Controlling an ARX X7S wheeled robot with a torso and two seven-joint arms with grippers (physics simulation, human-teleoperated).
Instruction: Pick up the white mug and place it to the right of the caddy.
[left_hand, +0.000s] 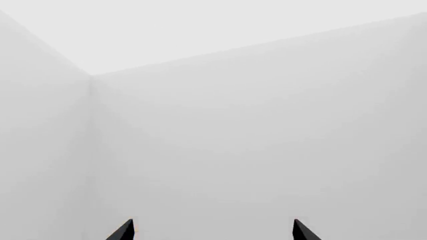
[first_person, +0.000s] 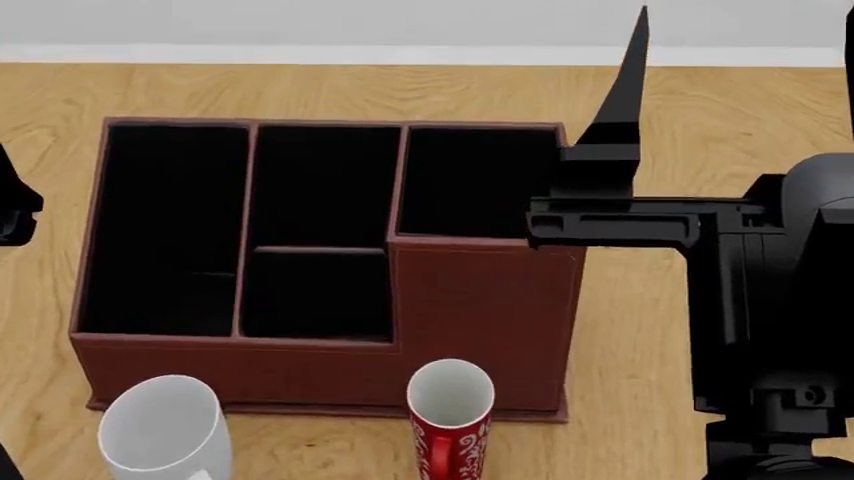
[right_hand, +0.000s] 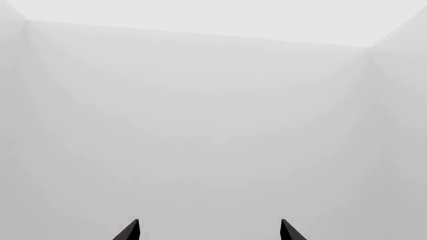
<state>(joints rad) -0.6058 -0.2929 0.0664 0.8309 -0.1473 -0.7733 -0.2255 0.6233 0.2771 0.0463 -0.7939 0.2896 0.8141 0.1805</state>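
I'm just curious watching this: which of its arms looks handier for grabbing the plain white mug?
Probably the left. The glossy all-white mug stands at the near left, before the reddish-brown leather-look caddy; the right gripper is raised on the far side, facing blank wall.

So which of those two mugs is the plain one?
The white mug, at the caddy's front left; the red mug has white swirls.

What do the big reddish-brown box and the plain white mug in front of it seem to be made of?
The reddish-brown compartment box looks like leather or imitation leather: matte, with pale stitch lines along its edges and a black lining. The plain white mug looks like glazed ceramic, smooth and softly shiny, though a render leaves that open.
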